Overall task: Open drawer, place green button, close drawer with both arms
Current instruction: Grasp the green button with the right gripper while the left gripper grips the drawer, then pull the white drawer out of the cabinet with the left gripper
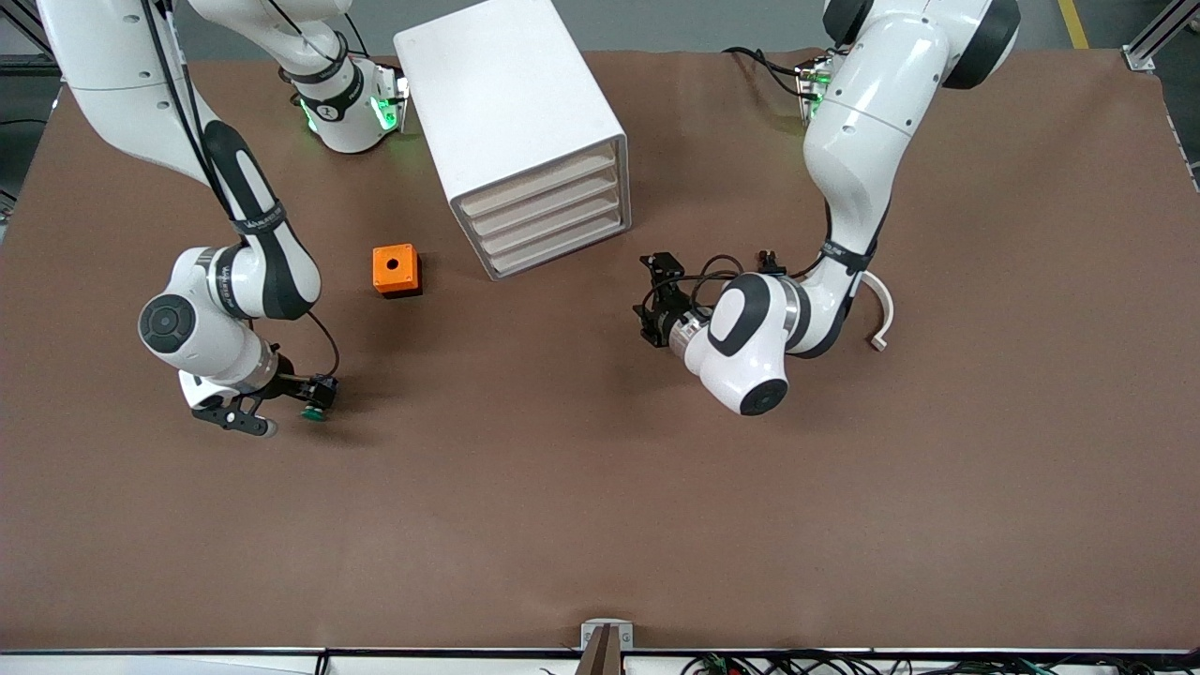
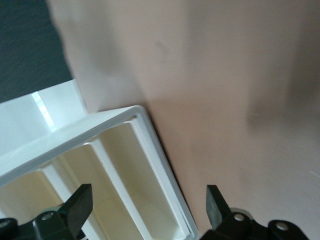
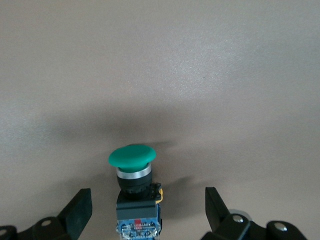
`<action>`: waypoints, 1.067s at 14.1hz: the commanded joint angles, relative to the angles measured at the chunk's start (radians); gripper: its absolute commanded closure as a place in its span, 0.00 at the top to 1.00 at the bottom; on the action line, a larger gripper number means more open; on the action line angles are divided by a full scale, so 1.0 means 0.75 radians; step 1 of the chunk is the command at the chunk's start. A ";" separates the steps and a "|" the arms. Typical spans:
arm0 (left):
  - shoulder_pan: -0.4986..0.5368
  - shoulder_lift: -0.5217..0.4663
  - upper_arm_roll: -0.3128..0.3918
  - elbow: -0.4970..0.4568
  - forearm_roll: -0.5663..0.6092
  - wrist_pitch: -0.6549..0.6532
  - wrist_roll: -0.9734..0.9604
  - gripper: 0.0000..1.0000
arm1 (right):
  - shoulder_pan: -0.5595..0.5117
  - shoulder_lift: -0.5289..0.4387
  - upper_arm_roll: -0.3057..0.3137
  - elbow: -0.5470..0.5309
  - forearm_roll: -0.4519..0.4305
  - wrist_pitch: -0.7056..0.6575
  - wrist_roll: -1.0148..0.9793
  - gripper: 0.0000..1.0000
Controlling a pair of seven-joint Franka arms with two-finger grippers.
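The white four-drawer cabinet (image 1: 511, 103) stands at the middle of the table, nearer the robots' bases. Its third drawer (image 1: 555, 225) is shut like the others. The button (image 1: 313, 412), green cap on a black-and-blue body, lies on the table toward the right arm's end. My right gripper (image 1: 292, 408) is low at it, open. In the right wrist view the button (image 3: 132, 156) sits between the spread fingers (image 3: 77, 207) of the right gripper (image 3: 145, 210), untouched. My left gripper (image 1: 647, 298) is open beside the cabinet's front. In the left wrist view the left gripper (image 2: 147, 205) faces the cabinet (image 2: 150, 135).
An orange cube with a hole (image 1: 396, 270) sits on the table between the right arm and the cabinet. The brown table (image 1: 600, 487) stretches wide toward the front camera.
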 commanded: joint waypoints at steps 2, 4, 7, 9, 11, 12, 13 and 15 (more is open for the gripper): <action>-0.017 0.132 -0.039 0.070 -0.135 -0.117 -0.312 1.00 | 0.004 0.024 0.004 0.009 0.013 0.024 0.026 1.00; -0.038 0.138 -0.043 0.073 -0.145 -0.139 -0.343 1.00 | 0.004 0.030 0.004 0.005 0.013 0.024 0.026 1.00; -0.085 0.151 -0.041 0.071 -0.147 -0.203 -0.370 0.74 | 0.018 0.028 0.004 -0.014 0.015 0.018 0.026 1.00; -0.093 0.151 -0.051 0.073 -0.149 -0.219 -0.368 0.56 | 0.023 0.026 0.006 -0.036 0.013 0.012 0.026 1.00; -0.095 0.153 -0.072 0.068 -0.147 -0.225 -0.360 0.53 | 0.037 0.022 0.006 -0.044 0.015 0.012 0.028 1.00; -0.109 0.153 -0.078 0.062 -0.145 -0.248 -0.350 0.53 | 0.041 0.020 0.006 -0.046 0.015 0.010 0.028 1.00; -0.120 0.155 -0.080 0.060 -0.145 -0.270 -0.345 0.53 | 0.041 0.018 0.006 -0.046 0.015 0.008 0.028 1.00; -0.130 0.157 -0.084 0.062 -0.145 -0.276 -0.339 0.53 | 0.041 0.017 0.006 -0.046 0.015 0.008 0.071 1.00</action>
